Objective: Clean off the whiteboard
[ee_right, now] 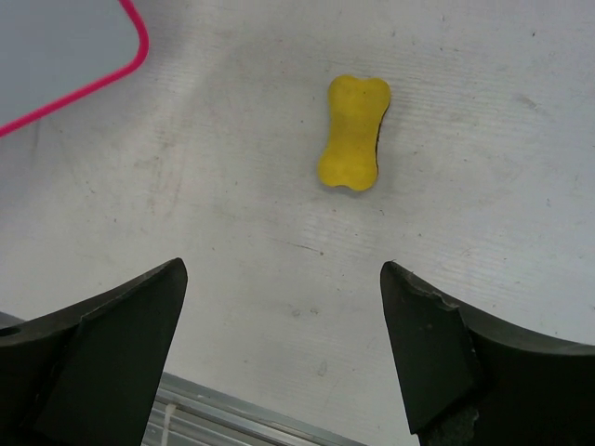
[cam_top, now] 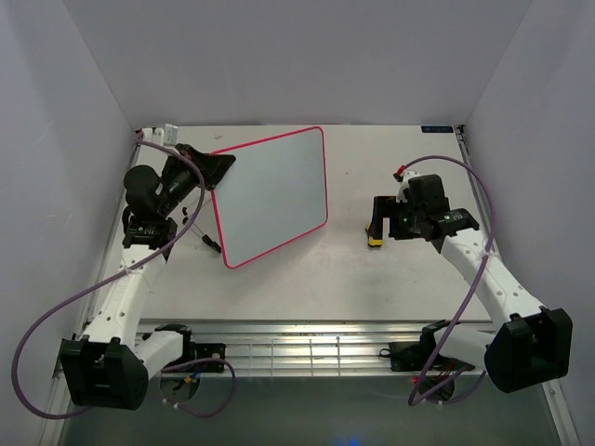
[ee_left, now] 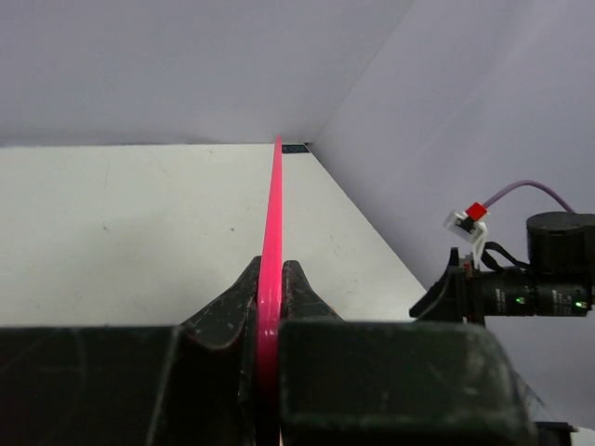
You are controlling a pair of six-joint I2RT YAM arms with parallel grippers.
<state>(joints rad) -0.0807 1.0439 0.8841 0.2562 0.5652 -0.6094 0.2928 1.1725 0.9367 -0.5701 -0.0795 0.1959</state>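
The whiteboard (cam_top: 271,195) sits in the upper middle of the top view, left of centre. Its pale glossy face is turned toward the camera, and its outline is skewed so the right side stands higher in the frame than the lower left corner. The left end effector (cam_top: 209,172) is clenched on the board's left edge. In the left wrist view the two dark fingers press against either side of the pink-red rim, which is seen edge-on and runs straight up the middle of the frame toward the far corner of the surface (cam_top: 390,279). The right end effector (cam_top: 376,223) is at centre right of the top view, well apart from the board, with its jaws spread wide and gripping nothing. In the right wrist view its two fingers frame the bottom corners. A yellow sponge (ee_right: 353,132), shaped like a small bone, lies flat on the bare surface above and between them and touches neither finger. A rounded corner of the whiteboard shows in the upper left of that same view.
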